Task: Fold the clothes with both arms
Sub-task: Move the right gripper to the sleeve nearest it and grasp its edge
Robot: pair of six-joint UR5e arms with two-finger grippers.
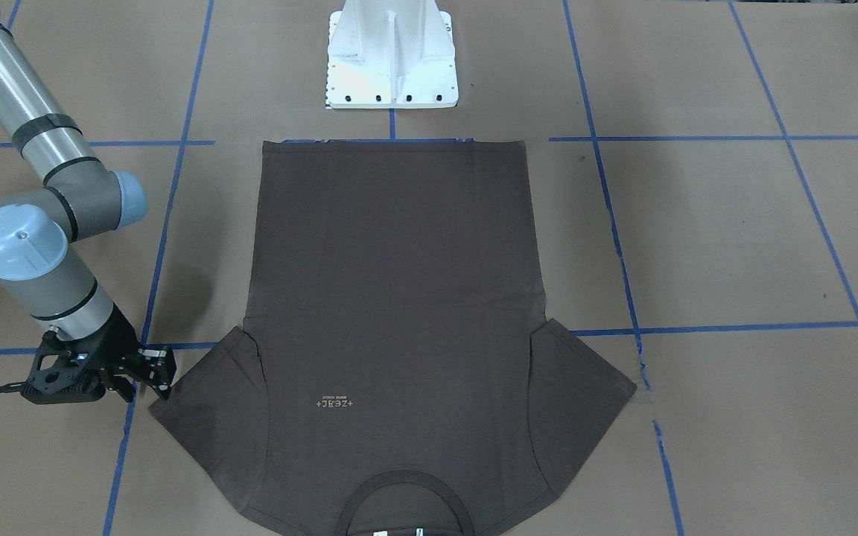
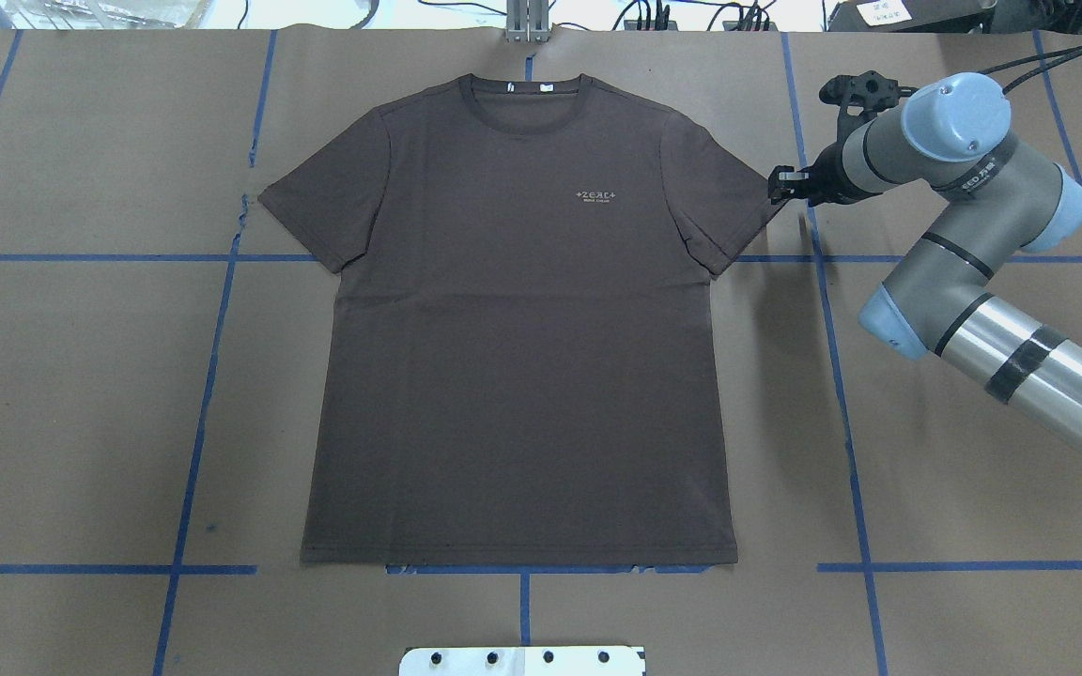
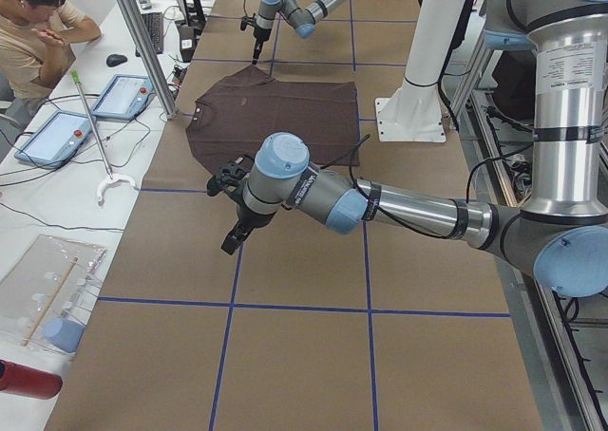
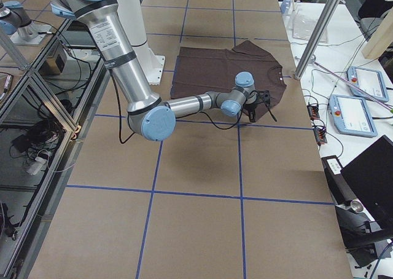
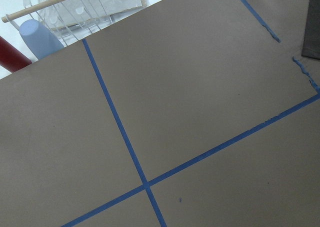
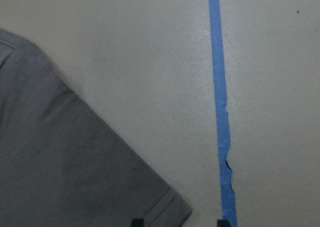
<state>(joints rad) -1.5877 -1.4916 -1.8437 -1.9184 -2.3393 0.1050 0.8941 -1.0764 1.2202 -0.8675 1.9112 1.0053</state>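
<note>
The dark brown-grey T-shirt [image 2: 522, 357] lies flat and face up on the brown paper, with its collar away from the robot base; it also shows in the front-facing view [image 1: 399, 298]. My right gripper [image 2: 779, 185] is low at the tip of the shirt's sleeve on the robot's right, also seen in the front-facing view [image 1: 155, 378]. In the right wrist view the sleeve corner [image 6: 65, 162] lies between the two spread fingertips [image 6: 135, 221], so that gripper is open. My left gripper [image 3: 231, 243] shows only in the exterior left view, above bare paper and apart from the shirt. I cannot tell whether it is open or shut.
The white pedestal base [image 1: 392, 59] stands just behind the shirt's hem. Blue tape lines [image 2: 842, 376] grid the paper. Beside the table, an operator [image 3: 38, 32] sits at a bench with tablets [image 3: 123, 94]. A blue cup [image 5: 37, 37] and a clear tray lie beyond the table edge.
</note>
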